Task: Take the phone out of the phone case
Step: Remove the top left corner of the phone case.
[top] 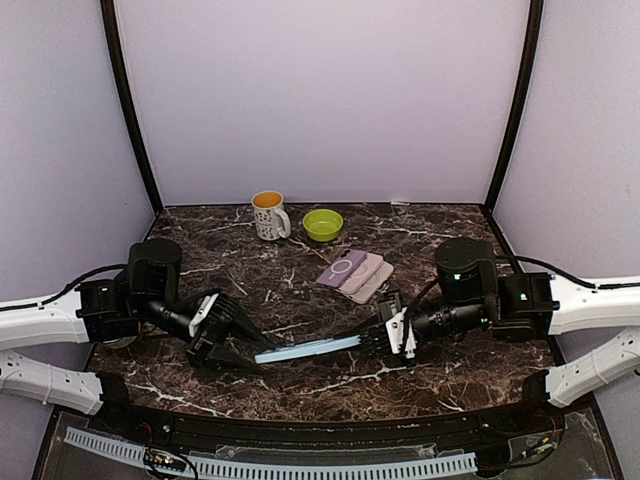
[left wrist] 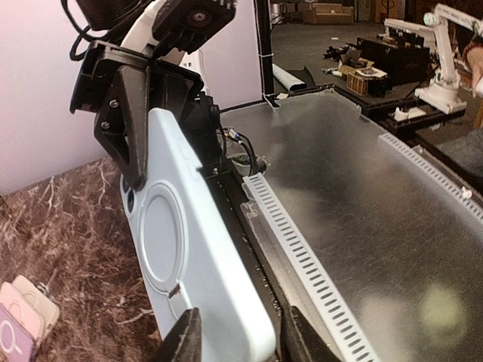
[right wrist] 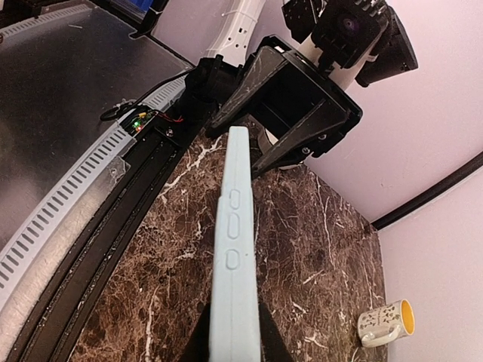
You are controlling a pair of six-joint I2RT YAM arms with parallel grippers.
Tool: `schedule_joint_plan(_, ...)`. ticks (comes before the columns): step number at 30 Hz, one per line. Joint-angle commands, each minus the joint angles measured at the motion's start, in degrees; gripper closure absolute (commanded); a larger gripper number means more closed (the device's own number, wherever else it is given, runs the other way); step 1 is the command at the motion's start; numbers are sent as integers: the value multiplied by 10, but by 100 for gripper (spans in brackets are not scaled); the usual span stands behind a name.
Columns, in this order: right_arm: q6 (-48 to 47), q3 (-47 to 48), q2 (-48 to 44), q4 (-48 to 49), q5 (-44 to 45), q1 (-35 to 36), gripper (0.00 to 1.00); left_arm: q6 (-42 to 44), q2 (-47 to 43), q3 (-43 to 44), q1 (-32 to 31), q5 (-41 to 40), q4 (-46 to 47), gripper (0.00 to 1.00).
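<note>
1. Both arms lie low and reach inward from the sides, meeting over the front middle of the counter [top: 440, 385].
2. The phone case [top: 310, 349] spans the gap between them, turned on edge.
3. The right fingers [right wrist: 270, 348] pinch one end across its thickness.
4. The left fingers [left wrist: 185, 343] sit on either side of the other end; whether they press it, I cannot tell.
5. The case is a slim, matte, pale-blue slab with rounded corners, a raised ring on its back and three moulded buttons along one edge.
6. The counter is dark brown marble with white veins.
</note>
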Motion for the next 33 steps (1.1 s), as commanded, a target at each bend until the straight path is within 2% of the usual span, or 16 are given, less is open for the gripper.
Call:
schedule_joint_plan(1,-2,-3,-20,77,7,8,100,0,-8,-4,-5,-4,1,56)
schedule_joint_plan(5,1,-9,-22,79,9,8,100,-3,-20,-7,-7,-8,-2,55)
schedule_joint_plan(13,4,-10,-22,91,6,8,100,-2,-29,-7,-8,-17,-29,61)
schedule_joint_plan(20,7,-10,-18,98,5,7,100,-10,-40,-18,-9,-23,-20,55)
schedule_joint_plan(33,8,-4,-14,93,-6,9,100,-14,-34,-26,-16,-36,7,70)
